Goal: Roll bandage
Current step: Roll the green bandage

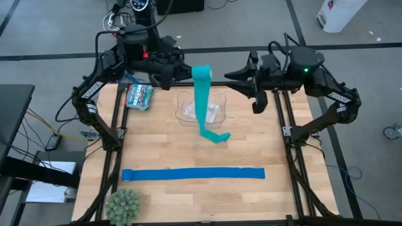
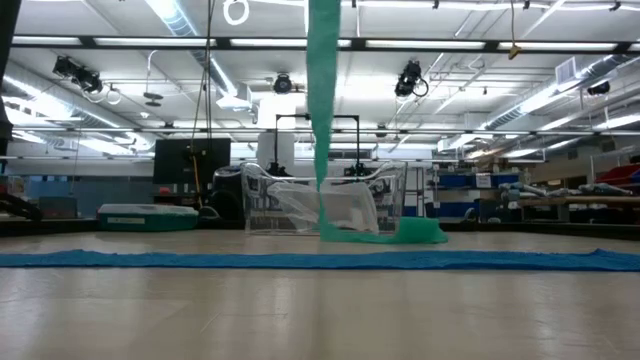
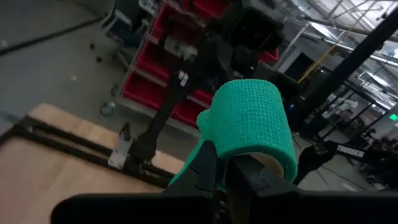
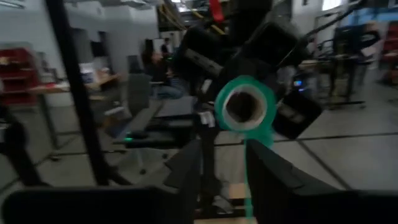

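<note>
The teal bandage is partly wound into a roll (image 1: 202, 72) held high above the table's far middle. Its loose tail (image 1: 202, 103) hangs straight down and the free end (image 1: 218, 137) lies crumpled on the wood; the low view shows the tail (image 2: 322, 90) and that end (image 2: 400, 233). My left gripper (image 1: 183, 74) is shut on the roll from the left. My right gripper (image 1: 228, 75) is level with the roll just to its right, open, its fingers (image 4: 202, 168) apart and short of the roll's open core (image 4: 242, 106). My left gripper holds the roll by its end nearest the left arm (image 3: 214, 146). It comes in level from the table's left, along the roll's axis. The roll hides how the fingers (image 3: 205, 171) close on that end. The roll is lifted clear and lies level, with the tail hanging slack below it.
A clear plastic container (image 1: 200, 112) stands under the hanging tail. A long royal-blue strip (image 1: 193, 174) lies flat across the near half of the table. A teal packet (image 1: 139, 95) sits at the far left, a spiky green ball (image 1: 123, 205) at the near left corner.
</note>
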You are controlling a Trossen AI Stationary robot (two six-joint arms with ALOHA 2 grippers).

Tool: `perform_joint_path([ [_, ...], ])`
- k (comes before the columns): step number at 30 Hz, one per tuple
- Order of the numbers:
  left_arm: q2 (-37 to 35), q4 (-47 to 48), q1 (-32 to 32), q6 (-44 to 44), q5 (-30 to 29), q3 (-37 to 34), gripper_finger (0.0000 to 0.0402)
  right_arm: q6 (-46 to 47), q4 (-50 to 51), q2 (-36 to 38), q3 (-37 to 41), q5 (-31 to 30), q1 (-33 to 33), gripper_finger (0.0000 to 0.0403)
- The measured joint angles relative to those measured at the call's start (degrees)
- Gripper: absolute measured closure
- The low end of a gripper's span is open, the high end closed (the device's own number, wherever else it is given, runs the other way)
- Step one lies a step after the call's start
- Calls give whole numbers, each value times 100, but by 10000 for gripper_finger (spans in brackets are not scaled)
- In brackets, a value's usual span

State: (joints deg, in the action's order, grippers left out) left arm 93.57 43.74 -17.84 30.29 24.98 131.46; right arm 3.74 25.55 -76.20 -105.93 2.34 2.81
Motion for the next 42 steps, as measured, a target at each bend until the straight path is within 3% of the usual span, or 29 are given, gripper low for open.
perform_joint_path([
  [9, 212, 95, 195, 298, 21, -59, 380, -640, -9, -256, 2, -557, 0, 201],
  [20, 246, 99, 260, 288, -27, -59, 380, -1109, -101, -325, 2, -676, 2, 210],
  [29, 303, 135, 260, 72, -27, -57, 370, -1108, -171, -506, -4, -468, 29, 262],
  [36, 325, 4, 260, -196, -21, -57, 350, -1063, -169, -512, -4, -400, 74, 387],
  [42, 323, -41, 167, -596, -50, 4, 291, -786, -166, -500, -1, -333, 109, 400],
])
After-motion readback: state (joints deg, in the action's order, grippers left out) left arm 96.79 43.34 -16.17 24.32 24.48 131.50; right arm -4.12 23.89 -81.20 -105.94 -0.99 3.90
